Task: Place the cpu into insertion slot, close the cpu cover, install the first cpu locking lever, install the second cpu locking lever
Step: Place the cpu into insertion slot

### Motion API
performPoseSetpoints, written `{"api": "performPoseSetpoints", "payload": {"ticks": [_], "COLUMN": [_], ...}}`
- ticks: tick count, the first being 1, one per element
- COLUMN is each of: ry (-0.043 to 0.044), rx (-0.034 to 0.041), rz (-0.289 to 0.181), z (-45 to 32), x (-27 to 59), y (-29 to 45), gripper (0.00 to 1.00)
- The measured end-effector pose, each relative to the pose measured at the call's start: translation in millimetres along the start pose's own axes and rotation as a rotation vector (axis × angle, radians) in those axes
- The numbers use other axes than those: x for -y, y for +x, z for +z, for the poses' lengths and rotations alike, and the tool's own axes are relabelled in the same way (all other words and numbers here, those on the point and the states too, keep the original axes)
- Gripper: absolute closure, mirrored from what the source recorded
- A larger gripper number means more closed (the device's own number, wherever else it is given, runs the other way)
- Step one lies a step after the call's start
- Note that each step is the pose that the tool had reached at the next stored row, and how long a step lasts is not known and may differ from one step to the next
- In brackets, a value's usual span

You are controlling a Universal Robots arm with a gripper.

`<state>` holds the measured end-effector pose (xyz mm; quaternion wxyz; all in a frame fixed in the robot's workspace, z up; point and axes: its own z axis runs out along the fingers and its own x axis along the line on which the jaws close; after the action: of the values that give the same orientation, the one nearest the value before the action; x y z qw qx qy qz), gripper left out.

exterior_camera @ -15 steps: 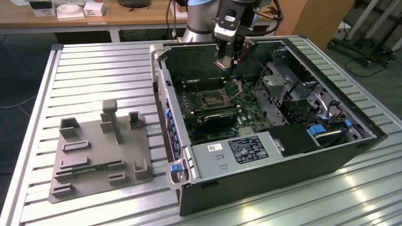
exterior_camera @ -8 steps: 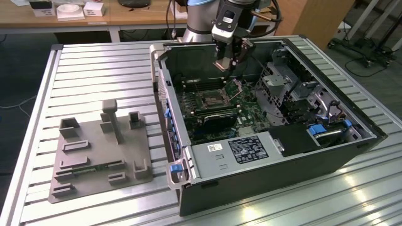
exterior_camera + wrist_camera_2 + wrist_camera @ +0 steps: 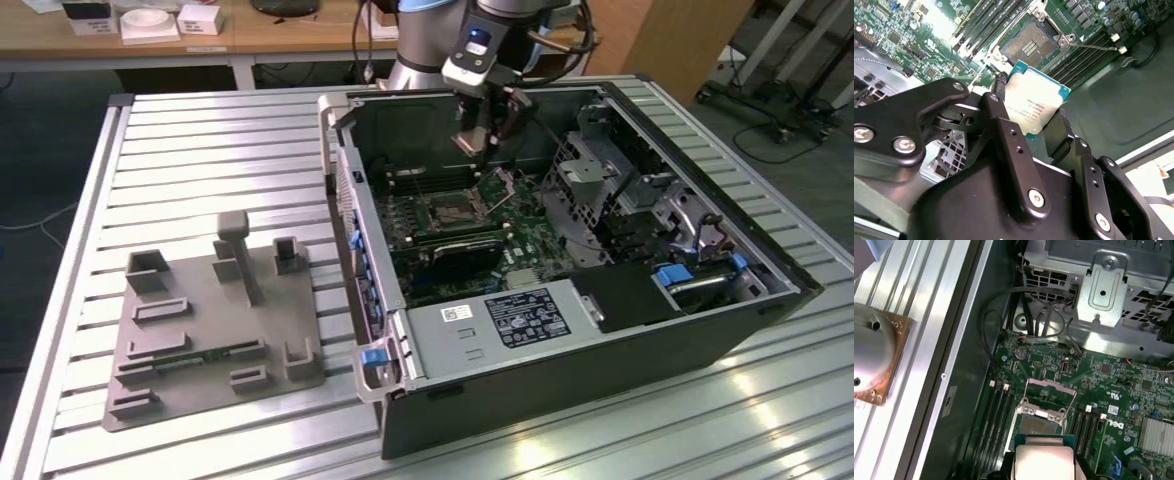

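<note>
On the exterior view's left a grey fixture plate [image 3: 200,330] lies on the slatted table, well apart from the work; to its right stands the open computer case [image 3: 601,370], and the step in hand is inside it. On the green board the insertion slot [image 3: 447,210] lies bare, its dark centre exposed. Just above it hangs the gripper [image 3: 478,140], its fingers clamped on two opposite edges of the cpu [image 3: 1035,102], which is up in the air and not yet in the socket. In the second wrist view the chip looks tilted against the slot [image 3: 1027,45], so I judge the descent should start only once its face is level and its corners squared to the dark frame. It should settle in under no force, since a skewed drop risks the contacts. Further right the cpu cover [image 3: 1050,383] stands swung back on its hinge, clear of the socket, and the path down should keep off it.
</note>
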<state>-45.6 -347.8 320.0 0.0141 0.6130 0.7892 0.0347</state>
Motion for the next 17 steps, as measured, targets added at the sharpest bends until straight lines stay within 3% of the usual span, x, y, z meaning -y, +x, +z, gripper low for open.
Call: {"api": "performPoseSetpoints", "payload": {"ticks": [9,15,17], "ry": [0.0042,0.0024,0.0025], "rx": [0.0007,0.0071,0.0079], "rz": [0.025,0.117,0.126], "z": [11.7,17.3,17.7], "x": [3.3,3.7,3.7], "y": [1.9,1.8,1.9], "gripper": [0.46,0.46,0.46]}}
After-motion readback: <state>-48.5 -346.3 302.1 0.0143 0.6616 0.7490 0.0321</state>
